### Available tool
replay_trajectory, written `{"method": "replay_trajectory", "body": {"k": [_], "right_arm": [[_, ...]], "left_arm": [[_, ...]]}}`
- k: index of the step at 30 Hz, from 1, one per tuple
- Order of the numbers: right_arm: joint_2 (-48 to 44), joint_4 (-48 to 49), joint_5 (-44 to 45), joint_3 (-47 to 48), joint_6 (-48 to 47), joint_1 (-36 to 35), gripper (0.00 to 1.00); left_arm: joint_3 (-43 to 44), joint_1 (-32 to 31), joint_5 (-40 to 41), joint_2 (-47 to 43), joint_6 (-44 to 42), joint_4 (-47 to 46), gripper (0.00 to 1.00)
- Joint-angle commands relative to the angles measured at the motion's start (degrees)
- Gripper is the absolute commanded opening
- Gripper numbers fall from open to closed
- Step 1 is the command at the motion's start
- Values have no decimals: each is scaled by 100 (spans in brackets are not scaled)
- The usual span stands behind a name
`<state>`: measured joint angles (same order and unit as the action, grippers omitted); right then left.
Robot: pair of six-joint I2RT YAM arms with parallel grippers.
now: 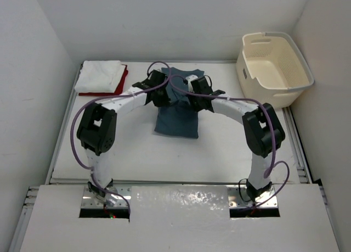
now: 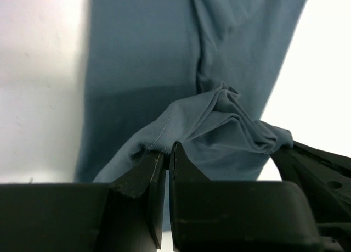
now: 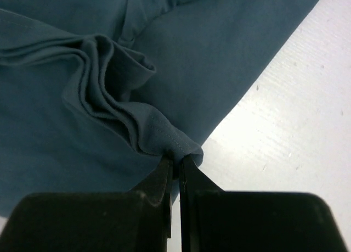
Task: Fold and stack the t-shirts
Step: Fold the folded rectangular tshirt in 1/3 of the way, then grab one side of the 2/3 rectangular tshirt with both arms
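Top external shows the folded white cloth t-shirt [image 1: 100, 75] stacked on the deep red one [image 1: 123, 83], probably done. My left gripper [image 2: 168, 153] and right gripper [image 3: 176, 163] each pinch the dark teal-blue t-shirt [image 1: 176, 121] in the middle, only half-folded.

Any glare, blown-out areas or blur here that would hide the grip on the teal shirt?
Top external: even light, only a glare patch on the shiny near panel. Left wrist: the table is blown out white, a shadow band crosses the teal shirt, yet the left hand pinching cloth reads clearly. Right wrist: sharp folds, right hand near-black but visibly shut on the cloth.
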<state>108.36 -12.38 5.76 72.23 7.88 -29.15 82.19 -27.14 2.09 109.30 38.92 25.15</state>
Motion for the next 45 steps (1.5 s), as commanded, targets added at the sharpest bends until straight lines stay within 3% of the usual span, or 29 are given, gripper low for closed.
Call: {"method": "replay_trajectory", "body": {"k": [1,11,12,14,15,17,20,22,24,25,30,35,38,39,45], "right_arm": [[176,148,-171,458,-128,111,0],[827,-45,-101,933,65,295,0],[828,-54,-40,925,108,295,6],[836,25,-14,907,126,295,17],[862,8,82,925,126,295,43],[871,-97,162,1003,126,295,63],[766,-220,197,1100,56,295,83],[565,-317,206,1083,56,296,85],[145,-335,84,795,204,295,86],[-41,-283,-152,358,275,295,96],[-1297,428,-847,-1270,1204,287,99],[-1721,1202,-1358,-2642,1953,269,99],[-1721,1562,-1498,-2994,2138,260,99],[-1695,1650,-1560,-3082,2165,260,99],[-1379,2090,-1657,-3267,2481,260,94]], "left_arm": [[376,138,185,127,-200,-133,0],[569,305,231,557,-192,-115,3],[587,305,231,584,-209,-124,12],[596,305,222,610,-279,-255,52],[640,305,265,619,-332,-282,59],[789,314,309,619,-454,-142,78],[991,314,626,427,-569,104,80],[843,314,635,216,-604,96,82],[511,314,644,-170,-526,122,95],[360,314,661,-459,-482,139,100],[-1300,305,206,-1549,-403,-377,100],[-2777,279,-426,-1929,-332,-1193,100],[-3121,279,-691,-1877,-367,-1450,98],[-3156,279,-692,-1816,-367,-1477,90],[-3271,279,-885,-1439,-508,-1759,76]]}}
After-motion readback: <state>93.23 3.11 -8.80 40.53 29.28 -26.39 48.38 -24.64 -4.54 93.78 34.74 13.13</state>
